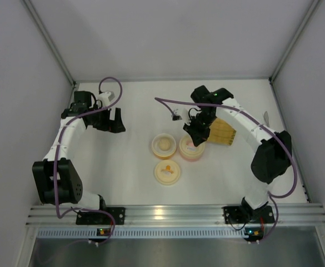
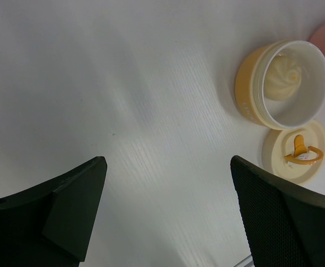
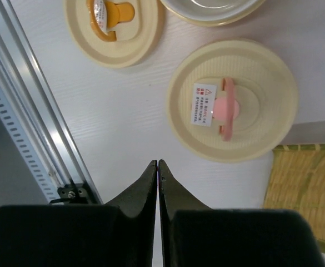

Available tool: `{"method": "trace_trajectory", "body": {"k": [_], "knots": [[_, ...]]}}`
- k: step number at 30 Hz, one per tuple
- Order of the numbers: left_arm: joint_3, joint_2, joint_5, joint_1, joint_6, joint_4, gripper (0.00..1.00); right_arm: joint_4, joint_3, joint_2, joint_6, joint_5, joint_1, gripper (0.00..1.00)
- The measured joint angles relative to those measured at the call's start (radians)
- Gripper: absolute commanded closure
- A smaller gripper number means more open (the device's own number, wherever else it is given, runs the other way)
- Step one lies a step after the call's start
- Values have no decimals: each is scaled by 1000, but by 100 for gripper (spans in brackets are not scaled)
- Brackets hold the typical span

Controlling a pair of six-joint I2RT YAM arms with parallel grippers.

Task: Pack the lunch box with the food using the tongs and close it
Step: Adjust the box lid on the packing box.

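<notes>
The lunch box is two round tubs side by side. The cream-yellow tub (image 1: 163, 144) (image 2: 250, 89) stands uncovered with a whitish swirled ball of food (image 2: 282, 78) inside. Its cream lid (image 1: 167, 171) (image 2: 279, 161) (image 3: 113, 28) with an orange handle lies flat on the table in front of it. The pink tub (image 1: 191, 150) wears a cream lid (image 3: 231, 100) with a pink handle. My right gripper (image 1: 198, 135) (image 3: 158, 162) hovers by the pink tub, shut on nothing. My left gripper (image 1: 116, 119) (image 2: 166, 162) is open over bare table, left of the tubs. The tongs show in part at the right of the table, beyond my right arm.
A yellow ribbed tray (image 1: 223, 132) (image 3: 306, 194) lies right of the pink tub, partly under my right arm. The cable plug of my right wrist camera shows behind the tubs. The metal rail (image 1: 173, 212) (image 3: 34, 128) runs along the near edge. Walls close in on three sides.
</notes>
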Motion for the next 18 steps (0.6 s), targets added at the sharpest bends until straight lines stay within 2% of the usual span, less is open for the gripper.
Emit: {"method": "trace_trajectory", "body": {"k": [7,18], "knots": [[0,0,0,0,-2,0,2,-2,-13,97,0,-98,-16,98],[0,0,-2,0,-2,0,2,-2,45,257,1,-169,-145,97]]}}
